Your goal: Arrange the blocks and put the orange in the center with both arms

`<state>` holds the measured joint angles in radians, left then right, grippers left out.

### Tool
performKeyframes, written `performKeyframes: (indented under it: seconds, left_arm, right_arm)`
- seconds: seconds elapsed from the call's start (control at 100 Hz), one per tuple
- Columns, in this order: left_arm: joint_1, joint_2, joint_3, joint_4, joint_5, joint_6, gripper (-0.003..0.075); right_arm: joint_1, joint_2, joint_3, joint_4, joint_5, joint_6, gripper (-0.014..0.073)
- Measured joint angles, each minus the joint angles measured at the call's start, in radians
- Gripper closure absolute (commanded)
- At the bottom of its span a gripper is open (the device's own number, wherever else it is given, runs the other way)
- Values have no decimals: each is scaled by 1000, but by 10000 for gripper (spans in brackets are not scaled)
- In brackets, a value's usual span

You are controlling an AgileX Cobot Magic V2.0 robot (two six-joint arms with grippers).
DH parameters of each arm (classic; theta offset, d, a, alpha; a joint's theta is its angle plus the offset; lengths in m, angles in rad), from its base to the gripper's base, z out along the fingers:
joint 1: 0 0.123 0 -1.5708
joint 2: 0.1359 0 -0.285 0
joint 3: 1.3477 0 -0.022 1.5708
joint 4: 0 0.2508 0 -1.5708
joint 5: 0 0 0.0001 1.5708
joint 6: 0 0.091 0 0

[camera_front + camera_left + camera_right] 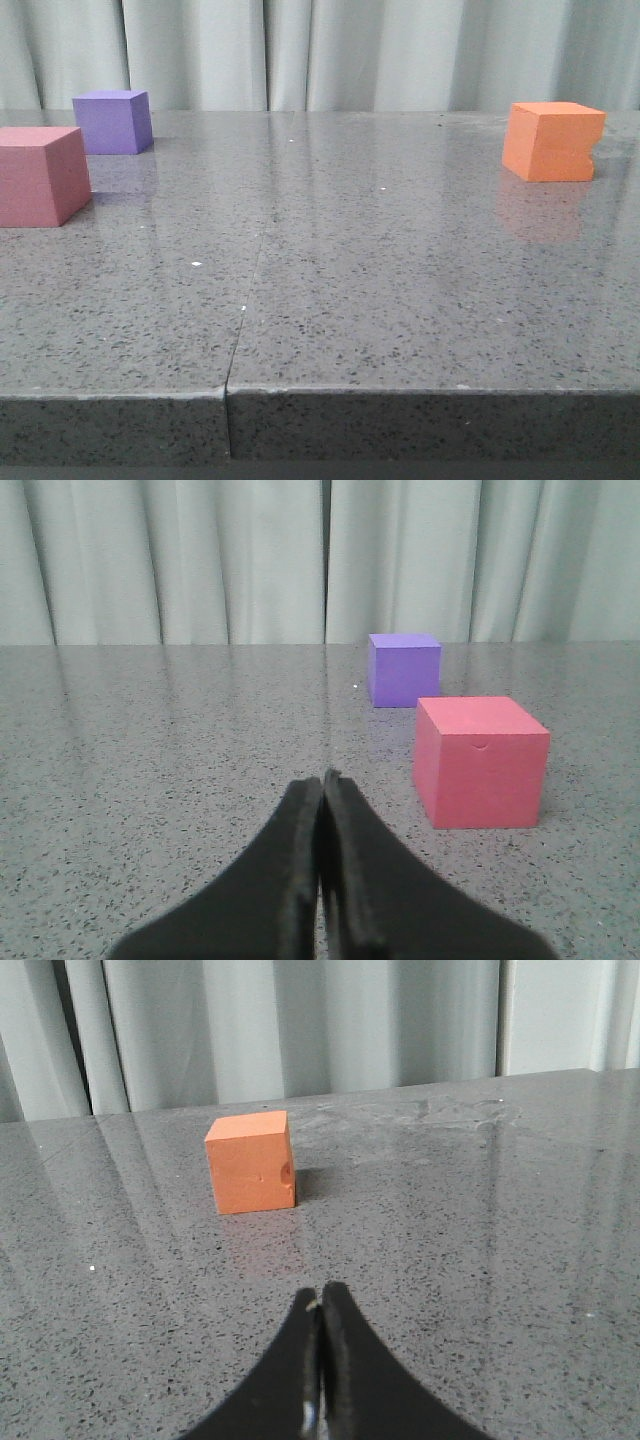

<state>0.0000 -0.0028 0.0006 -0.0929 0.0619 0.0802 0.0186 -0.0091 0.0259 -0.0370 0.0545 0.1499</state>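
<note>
While closed, both claws: left claw (321,780), right claw (320,1292).

Front view. Grey speckled desk (330,300) fills the frame; pale curtain (330,50) behind it. Pink cube (40,175) at left edge, partly cut off by the frame. Purple cube (113,121) just behind it, upper left, apart from it. Orange cube (552,141) at upper right, well apart from both, notch in its right edge. A seam runs through the desk, lower centre-left.
</note>
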Motion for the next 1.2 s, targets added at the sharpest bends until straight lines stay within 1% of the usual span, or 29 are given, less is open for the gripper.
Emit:
performKeyframes:
  seconds: [0.52,0.61,0.72,0.93,1.2]
  left_arm:
    - [0,0,0,0,0,0,741]
    - [0,0,0,0,0,0,741]
    - [0,0,0,0,0,0,741]
    - [0,0,0,0,0,0,741]
    - [0,0,0,0,0,0,741]
  right_arm:
    - [0,0,-5,0,-6,-1,659]
    - [0,0,-32,0,24,-1,659]
    - [0,15,-103,0,94,-1,659]
    - [0,213,-287,0,270,-1,659]
    - [0,594,-602,0,465,-15,659]
